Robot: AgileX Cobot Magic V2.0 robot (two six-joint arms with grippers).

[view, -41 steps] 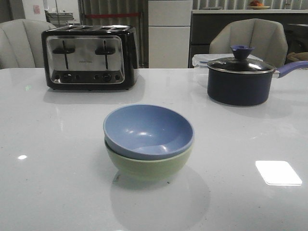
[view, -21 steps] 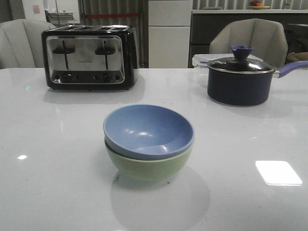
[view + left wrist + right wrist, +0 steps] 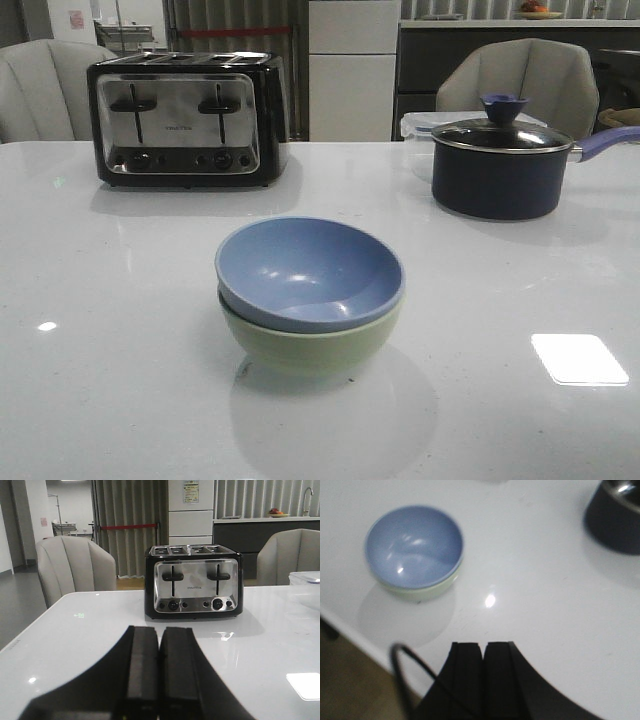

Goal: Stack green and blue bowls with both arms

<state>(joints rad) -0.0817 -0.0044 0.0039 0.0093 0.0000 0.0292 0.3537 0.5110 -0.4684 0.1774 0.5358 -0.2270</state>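
The dusty blue bowl (image 3: 308, 270) sits nested inside the pale green bowl (image 3: 310, 345) at the middle of the white table, slightly tilted. The stack also shows in the right wrist view, the blue bowl (image 3: 414, 547) inside the green bowl (image 3: 422, 591). Neither arm shows in the front view. My left gripper (image 3: 159, 630) is shut and empty, well above the table and facing the toaster. My right gripper (image 3: 484, 645) is shut and empty, raised over the table's near edge, apart from the bowls. A thin black cable (image 3: 400, 670) loops beside it.
A black and steel toaster (image 3: 185, 120) stands at the back left. A dark lidded saucepan (image 3: 495, 165) with a purple handle stands at the back right, a clear container behind it. Grey chairs stand beyond the table. The table's near edge shows in the right wrist view (image 3: 350, 630).
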